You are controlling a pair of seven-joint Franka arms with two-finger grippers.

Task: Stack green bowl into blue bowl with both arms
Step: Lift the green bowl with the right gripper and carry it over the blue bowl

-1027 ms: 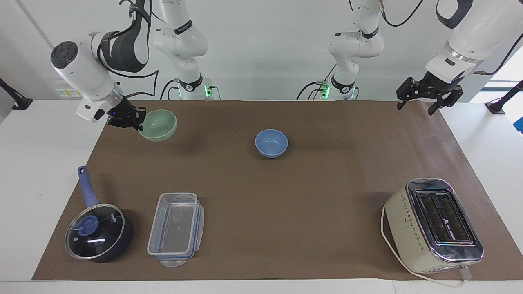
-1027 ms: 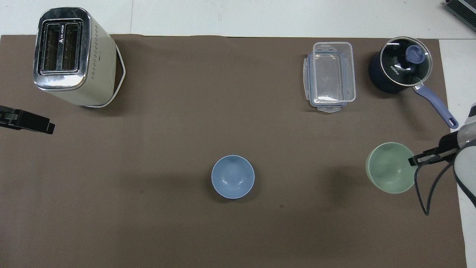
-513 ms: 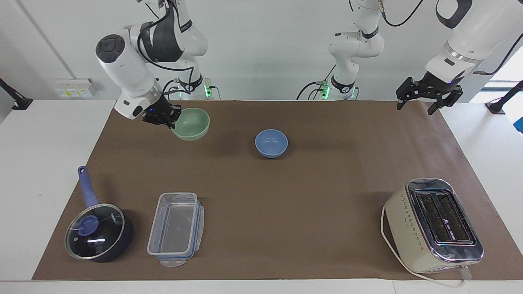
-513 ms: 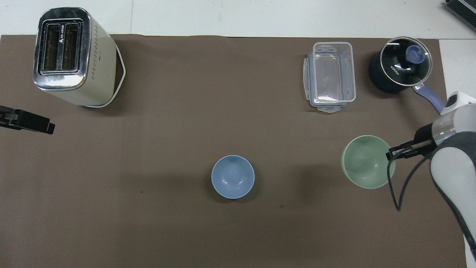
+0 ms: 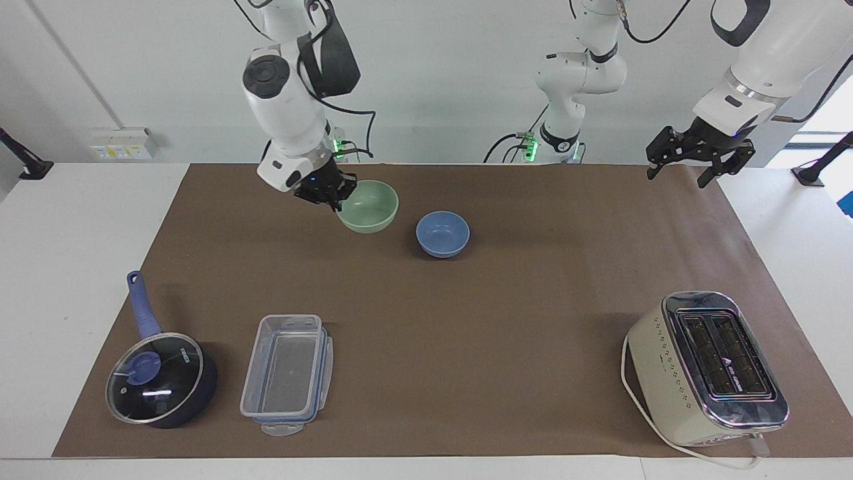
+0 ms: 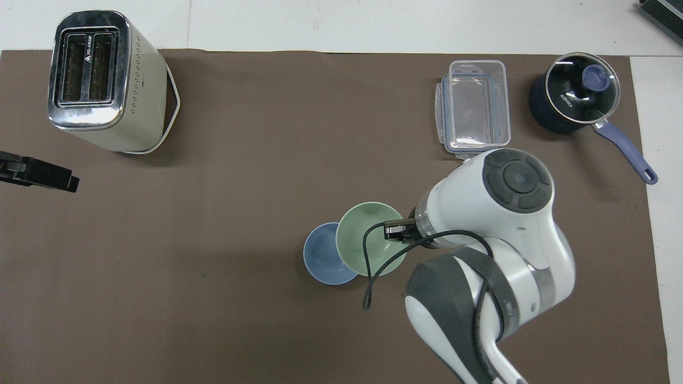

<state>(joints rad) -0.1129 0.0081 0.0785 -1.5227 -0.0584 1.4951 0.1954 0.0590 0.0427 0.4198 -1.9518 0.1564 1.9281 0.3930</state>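
**Right tool carries green bowl across to blue bowl**

Right tool (image 5: pixel 333 195): pinching the rim of the green bowl (image 5: pixel 368 207), held upright in the air. Moved since a second ago from the right arm's end of the tabletop (image 5: pixel 466 320) to just short of the blue bowl (image 5: pixel 442 233); from overhead the two bowls now overlap.

Blue bowl: unmoved, mid-tabletop, empty.

Left tool (image 5: pixel 700 160): fingers spread, holding nothing, waiting over the tabletop's edge at its own end.

Judgement: transport nearly finished; centring over the blue bowl, lowering and release remain.

Unaffected: toaster (image 5: pixel 706 367), clear container (image 5: pixel 286 373), saucepan (image 5: pixel 160 377).
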